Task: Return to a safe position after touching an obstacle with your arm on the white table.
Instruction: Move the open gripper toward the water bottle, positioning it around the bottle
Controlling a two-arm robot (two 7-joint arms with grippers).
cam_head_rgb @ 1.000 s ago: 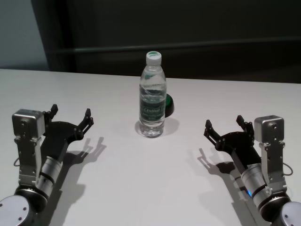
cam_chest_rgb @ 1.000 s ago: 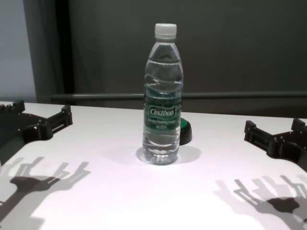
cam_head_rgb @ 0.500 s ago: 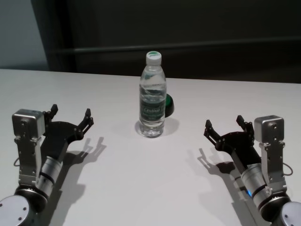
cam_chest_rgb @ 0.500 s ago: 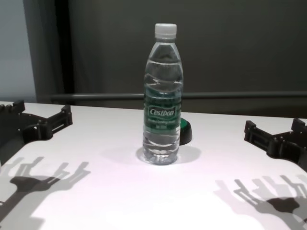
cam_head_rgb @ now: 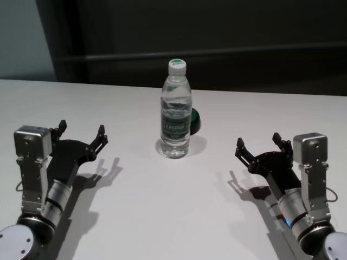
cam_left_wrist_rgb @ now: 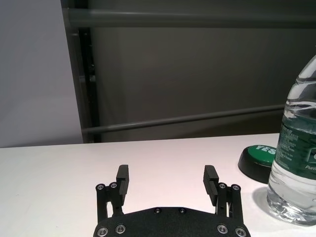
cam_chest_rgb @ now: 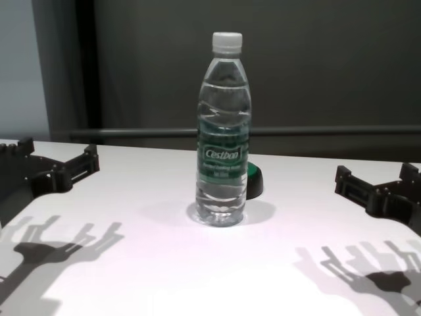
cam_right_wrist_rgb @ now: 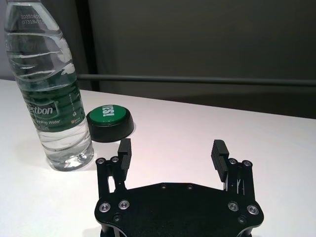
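— Bottle position? The tall clear plastic water bottle point(cam_head_rgb: 176, 116) with white screw cap and green label stands upright mid-way across the wide white tabletop point(cam_head_rgb: 162, 216), toward its far side.

— Anything beside it?

— A low round black button with a green top point(cam_right_wrist_rgb: 109, 120) sits just behind it, on the robot's right.

— And the arms?

— The left pincer point(cam_head_rgb: 81, 135) hovers low over the tabletop's near left, fingers spread wide, holding nothing. The right pincer point(cam_head_rgb: 258, 144) mirrors it on the near right, also spread wide and empty. Both are well apart from the bottle.
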